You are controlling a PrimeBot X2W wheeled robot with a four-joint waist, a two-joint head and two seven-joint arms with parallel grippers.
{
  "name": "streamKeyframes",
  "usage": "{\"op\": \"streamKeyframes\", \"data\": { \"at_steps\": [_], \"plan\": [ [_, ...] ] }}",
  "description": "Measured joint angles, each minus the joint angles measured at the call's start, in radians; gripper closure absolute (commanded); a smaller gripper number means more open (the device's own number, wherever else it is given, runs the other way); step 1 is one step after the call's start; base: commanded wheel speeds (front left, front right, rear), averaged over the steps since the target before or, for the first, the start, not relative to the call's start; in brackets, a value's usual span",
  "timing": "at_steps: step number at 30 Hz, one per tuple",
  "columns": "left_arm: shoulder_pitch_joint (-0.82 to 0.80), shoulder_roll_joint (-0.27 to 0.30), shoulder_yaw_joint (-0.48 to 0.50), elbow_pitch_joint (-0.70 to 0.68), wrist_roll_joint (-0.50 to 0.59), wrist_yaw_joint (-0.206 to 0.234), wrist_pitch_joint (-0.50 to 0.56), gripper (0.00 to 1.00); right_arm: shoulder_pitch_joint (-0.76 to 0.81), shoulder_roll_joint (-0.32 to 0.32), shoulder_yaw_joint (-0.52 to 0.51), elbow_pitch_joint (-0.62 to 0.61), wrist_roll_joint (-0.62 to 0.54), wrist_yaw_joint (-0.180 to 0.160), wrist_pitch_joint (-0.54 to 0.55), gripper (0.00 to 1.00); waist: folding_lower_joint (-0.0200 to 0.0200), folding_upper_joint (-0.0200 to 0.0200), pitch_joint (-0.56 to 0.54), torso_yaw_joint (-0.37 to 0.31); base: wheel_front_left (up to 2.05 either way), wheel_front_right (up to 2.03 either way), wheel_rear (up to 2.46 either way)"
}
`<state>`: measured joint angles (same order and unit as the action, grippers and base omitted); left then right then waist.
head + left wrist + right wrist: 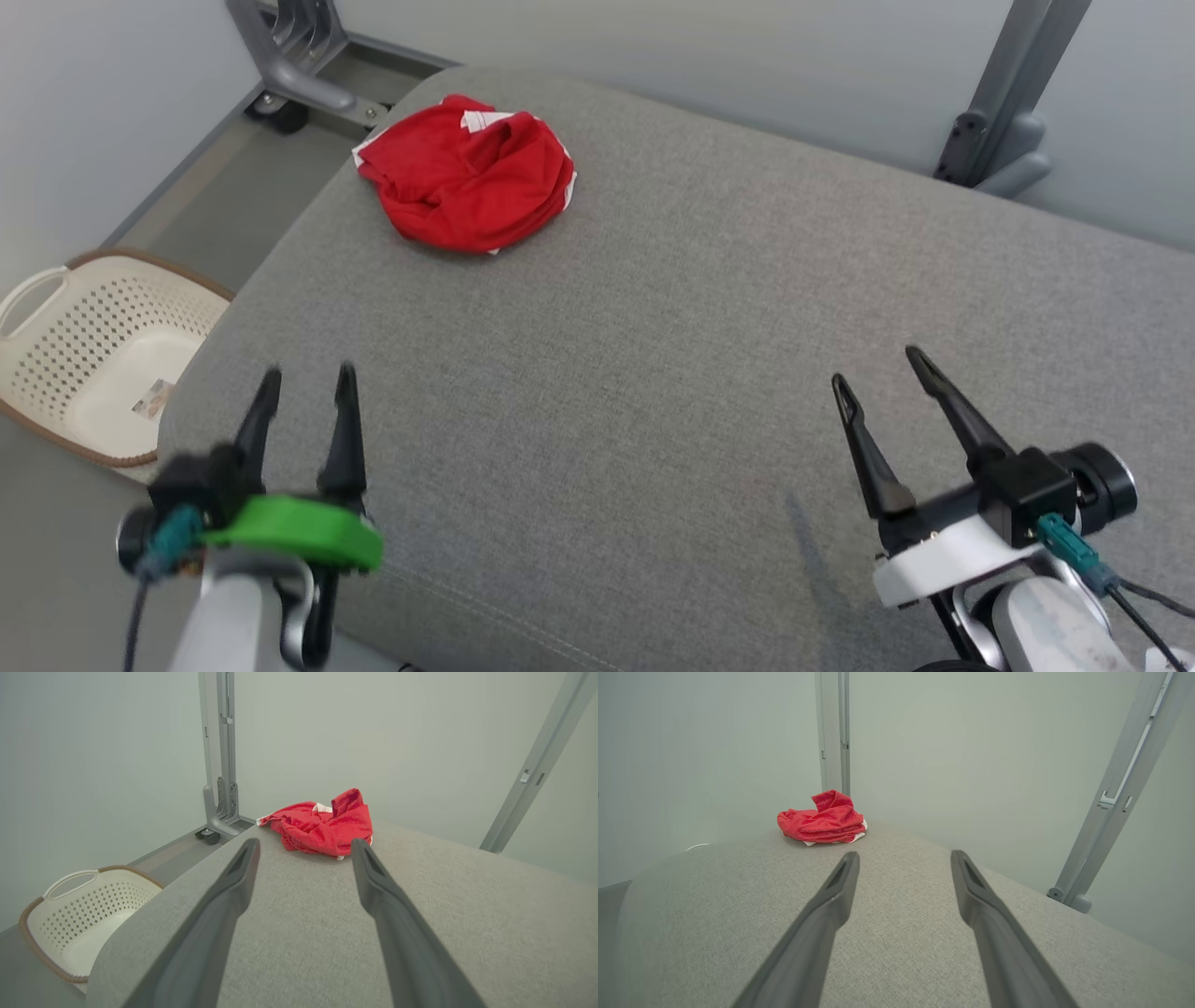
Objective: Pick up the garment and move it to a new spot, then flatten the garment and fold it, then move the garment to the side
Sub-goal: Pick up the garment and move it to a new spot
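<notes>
A red garment point(467, 173) with white trim lies crumpled in a heap at the far left corner of the grey padded surface point(653, 373). My left gripper point(308, 381) hovers open over the near left edge, well short of the heap, nothing between its fingers. Over the near right part my right gripper point(878, 366) also stands open and empty. From the left wrist the garment point(324, 823) lies just beyond the fingertips of the left gripper point(303, 845). From the right wrist the garment point(822, 821) sits far ahead and left of the right gripper point(903, 856).
A cream perforated laundry basket point(84, 345) with a brown rim stands on the floor left of the surface. Grey metal frame legs point(299, 56) rise behind the far left corner and at the far right point(1008, 103). A pale wall lies behind.
</notes>
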<state>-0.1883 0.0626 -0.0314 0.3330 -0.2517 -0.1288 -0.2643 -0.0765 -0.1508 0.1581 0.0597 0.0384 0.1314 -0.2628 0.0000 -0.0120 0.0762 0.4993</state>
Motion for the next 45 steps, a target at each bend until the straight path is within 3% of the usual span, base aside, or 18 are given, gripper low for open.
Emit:
{"op": "streamKeyframes", "data": {
  "at_steps": [7, 13, 22, 31, 32, 33, 40, 45],
  "plan": [
    [-0.486, 0.134, -0.076, 0.294, -0.202, 0.0, 0.079, 0.0, -0.169, -0.055, 0.058, -0.031, -0.024, 0.0, 0.0, 0.0, 0.0001, 0.0, 0.149, 0.005, 0.0, 0.0, 0.0],
    [-0.738, 0.211, -0.132, 0.436, -0.412, 0.0, 0.154, 0.0, -0.226, -0.067, 0.109, -0.069, -0.04, 0.0, 0.0, 0.0, 0.0002, 0.0, 0.306, -0.031, 0.0, 0.0, 0.0],
    [-0.836, 0.27, -0.207, 0.587, -0.578, 0.0, 0.13, 0.0, -0.213, -0.062, 0.084, -0.14, -0.053, 0.0, 0.0, 0.0, 0.0004, 0.0, 0.52, -0.178, 0.0, 0.0, 0.0],
    [-0.839, 0.304, -0.239, 0.705, -0.679, 0.0, 0.107, 0.0, -0.146, -0.068, 0.038, -0.213, -0.059, 0.0, -0.003, 0.0, 0.0001, 0.0, 0.602, -0.32, 0.0, 0.0, 0.0],
    [-0.841, 0.311, -0.247, 0.709, -0.683, 0.0, 0.104, 0.72, -0.139, -0.07, 0.034, -0.217, -0.059, 0.0, -0.003, 0.0, 0.0, 0.0, 0.607, -0.333, 0.0, 0.0, 0.0],
    [-0.843, 0.32, -0.257, 0.709, -0.686, 0.0, 0.102, 1.0, -0.132, -0.072, 0.03, -0.218, -0.058, 0.0, -0.004, 0.0, 0.0, 0.0, 0.611, -0.344, 0.0, 0.0, 0.0],
    [-0.803, 0.322, -0.329, 0.58, -0.754, 0.002, 0.037, 1.0, -0.106, -0.051, 0.013, -0.195, -0.043, 0.0, -0.004, 0.0, 0.0, 0.0, 0.586, -0.375, 0.0, 0.0, 0.0],
    [-0.714, 0.325, -0.398, 0.372, -0.807, 0.0, 0.016, 1.0, -0.077, -0.014, 0.018, -0.149, -0.019, 0.0, -0.003, 0.0, 0.0, 0.0, 0.522, -0.376, 0.0, 0.0, 0.0]
  ]
}}
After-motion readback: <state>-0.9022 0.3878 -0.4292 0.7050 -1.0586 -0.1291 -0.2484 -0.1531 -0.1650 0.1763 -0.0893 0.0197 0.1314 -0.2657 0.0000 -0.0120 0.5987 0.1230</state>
